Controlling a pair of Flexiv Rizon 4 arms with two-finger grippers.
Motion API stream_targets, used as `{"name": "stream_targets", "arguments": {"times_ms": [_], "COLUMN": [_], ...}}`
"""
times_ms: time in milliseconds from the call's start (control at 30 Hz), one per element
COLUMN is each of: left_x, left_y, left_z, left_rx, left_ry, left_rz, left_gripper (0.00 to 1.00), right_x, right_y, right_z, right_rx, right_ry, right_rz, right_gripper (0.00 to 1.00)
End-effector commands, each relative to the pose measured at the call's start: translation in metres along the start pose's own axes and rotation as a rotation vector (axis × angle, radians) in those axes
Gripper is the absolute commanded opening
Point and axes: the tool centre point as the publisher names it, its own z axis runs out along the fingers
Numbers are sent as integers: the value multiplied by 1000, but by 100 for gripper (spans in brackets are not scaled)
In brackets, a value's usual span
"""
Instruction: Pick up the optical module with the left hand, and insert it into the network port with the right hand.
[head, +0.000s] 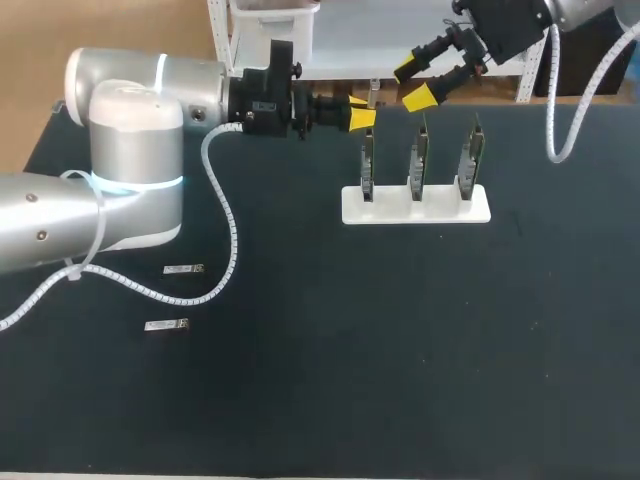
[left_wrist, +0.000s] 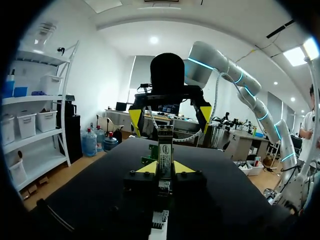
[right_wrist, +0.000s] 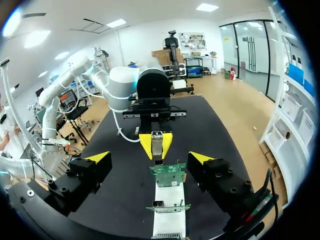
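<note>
A black table (head: 400, 350) carries a white stand (head: 415, 207) with three upright port boards (head: 417, 160). Two spare modules (head: 183, 269) lie well apart from it, near my left arm. The left gripper (head: 362, 118) hangs over the far side of the table just beside the stand. Its fingers are clamped on the optical module (left_wrist: 164, 142), whose free end points toward the right gripper (head: 413, 82). That gripper faces it with its fingers spread wide and touching nothing. This looks like the handover step: the right fingers need to straddle the module's exposed end squarely and close before the left lets go.
</note>
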Motion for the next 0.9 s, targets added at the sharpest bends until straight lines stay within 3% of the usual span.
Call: {"name": "stream_targets", "arguments": {"times_ms": [33, 267, 567, 900], "left_x": [0, 0, 0, 0], "left_y": [-1, -1, -1, -1], "left_z": [0, 0, 0, 0], "left_rx": [-4, -4, -4, -4], "left_ry": [-1, -1, -1, -1], "left_rz": [1, 1, 1, 1], "left_gripper": [0, 0, 0, 0], "right_x": [-2, -3, -5, -12], "right_y": [-3, 0, 1, 0], "right_z": [5, 11, 18, 21], "right_rx": [-24, 94, 126, 106], "right_ry": [0, -24, -24, -32], "right_rz": [-14, -27, -26, -37], "right_gripper": [100, 100, 100, 100]}}
